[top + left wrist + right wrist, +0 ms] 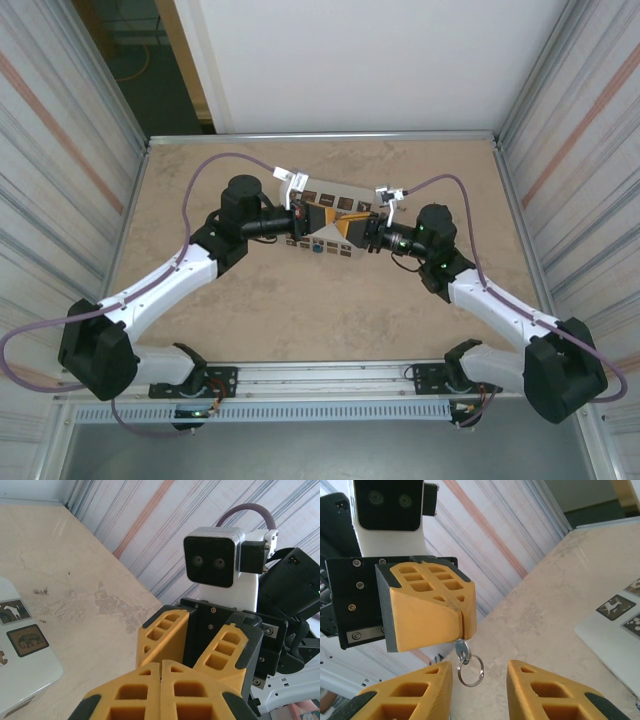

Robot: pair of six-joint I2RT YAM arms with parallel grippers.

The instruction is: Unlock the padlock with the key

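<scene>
Left gripper: clamped shut on the key, pinched at the fingertips, with the key ring dangling below.
Right gripper: fingers apart and gripping nothing. It faces the left one, and in its wrist view the ring hangs over the gap between its fingers.
Padlock: at the near edge of the white box, below the two grippers. Neither gripper holds it, and I cannot tell whether it lies on the box or just beside it.
White box: mid-bench, flat, with brown picture squares on top. Its contents are not visible.
Done: key picked up, by my reading.
Left: steady the padlock, insert the key, turn it and free the shackle.
</scene>
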